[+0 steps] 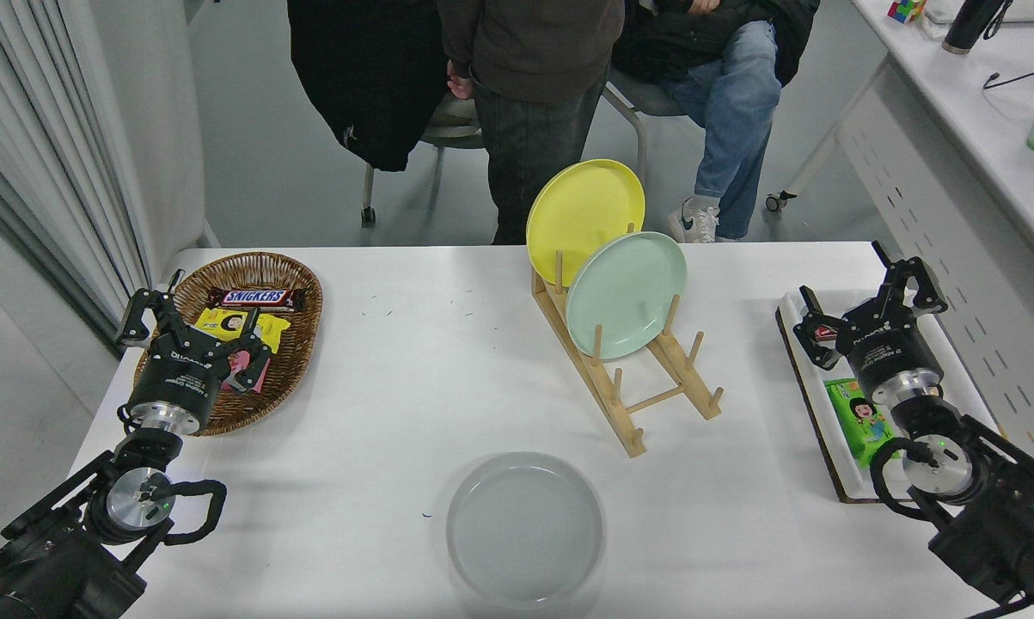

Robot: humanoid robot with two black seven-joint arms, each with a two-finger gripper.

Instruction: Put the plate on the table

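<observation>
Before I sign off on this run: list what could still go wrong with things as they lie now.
1. The grey plate lies flat on the table but close to its near edge; a bump might push it off.
2. The right gripper, open and empty, hangs over the white tray; dropping lower, it could hit the snacks.
3. The mint-green plate and yellow plate stand on edge in the wooden rack; a careless sweep could topple them.
</observation>
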